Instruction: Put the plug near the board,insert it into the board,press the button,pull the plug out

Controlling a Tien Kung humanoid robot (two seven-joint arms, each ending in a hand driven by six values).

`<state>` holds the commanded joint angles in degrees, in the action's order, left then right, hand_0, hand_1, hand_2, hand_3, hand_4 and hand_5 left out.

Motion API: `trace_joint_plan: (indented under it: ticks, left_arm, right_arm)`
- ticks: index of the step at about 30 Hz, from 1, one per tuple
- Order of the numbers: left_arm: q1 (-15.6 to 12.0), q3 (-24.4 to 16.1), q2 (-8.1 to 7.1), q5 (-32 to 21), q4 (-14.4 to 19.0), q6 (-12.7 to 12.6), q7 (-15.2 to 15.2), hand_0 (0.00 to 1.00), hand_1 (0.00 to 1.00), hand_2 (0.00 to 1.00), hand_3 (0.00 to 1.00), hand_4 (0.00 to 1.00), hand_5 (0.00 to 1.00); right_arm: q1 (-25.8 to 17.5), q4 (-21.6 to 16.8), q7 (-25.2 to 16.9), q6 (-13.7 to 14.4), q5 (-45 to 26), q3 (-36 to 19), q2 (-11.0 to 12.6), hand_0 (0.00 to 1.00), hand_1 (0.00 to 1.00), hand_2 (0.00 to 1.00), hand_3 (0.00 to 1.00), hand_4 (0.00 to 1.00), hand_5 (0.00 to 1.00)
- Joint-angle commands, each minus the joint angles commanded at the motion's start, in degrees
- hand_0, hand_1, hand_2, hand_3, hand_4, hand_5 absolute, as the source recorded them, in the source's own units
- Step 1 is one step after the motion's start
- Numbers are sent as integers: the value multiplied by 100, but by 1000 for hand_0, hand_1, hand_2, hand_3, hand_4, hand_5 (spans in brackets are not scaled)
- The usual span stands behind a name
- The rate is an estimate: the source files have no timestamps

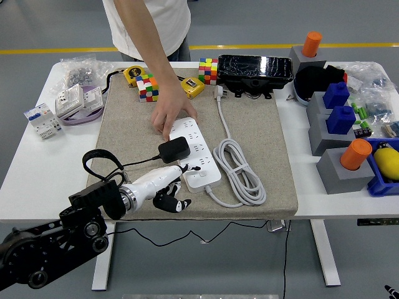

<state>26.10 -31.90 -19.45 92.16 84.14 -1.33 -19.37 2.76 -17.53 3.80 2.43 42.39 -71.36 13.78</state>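
So the robot's left arm (56, 233) comes in from the lower left corner, black jointed links low over the near table edge, ending in a white forearm shell that angles up and to the right toward the board. The left hand (167, 190) sits at the near end of the white power strip (194, 153), low over the grey mat (193, 146), with the index finger stretched out toward the button and the other dark fingers (176, 202) loosely curled and pointing down and right; it isn't gripping anything as far as I can see, more of a pointing hand. The black plug (174, 149), a chunky adapter block, sits on top of the strip around its middle, on the left-hand row of sockets, just above the robot's hand and apart from the fingers. Its thin black cable (103, 163) loops back to the left over the mat edge toward the arm. Whether the prongs are fully seated I can't tell from this angle. A person stands at the far side, one arm reaching down, the hand (173, 112) resting flat on the far end of the strip and pinning it to the mat. The strip's own white cord (240, 168) lies coiled on the mat just to the right. The right arm doesn't show up anywhere. Two coloured cubes (148, 86) sit at the mat's far edge.
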Motion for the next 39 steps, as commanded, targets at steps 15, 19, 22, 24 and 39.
trace_joint_plan:
  ticks: [15,19,22,24,39]
  left_arm:
    - [82,123,179,24,-280,144,-190,86,54,119,928,635,57]
    - [43,98,168,26,-253,216,-267,86,53,119,918,635,57]
    - [-23,-23,157,-135,-203,-37,55,86,53,119,918,635,57]
    - [-61,-144,157,-427,-189,-168,273,87,53,118,741,644,80]
    - [-91,31,296,-3856,-940,-2371,3736,137,88,188,562,640,115]
  right_arm:
    - [-11,-11,-3,2,4,-24,-3,525,625,605,546,882,406]
    - [-29,-8,-4,3,19,-68,-12,527,624,605,545,882,405]
    - [-46,-4,-9,8,31,-101,-23,527,624,605,545,882,405]
    - [-55,-3,-10,8,36,-109,-30,524,624,604,545,881,405]
    - [-37,8,-9,5,16,-112,-53,526,624,604,545,881,405]
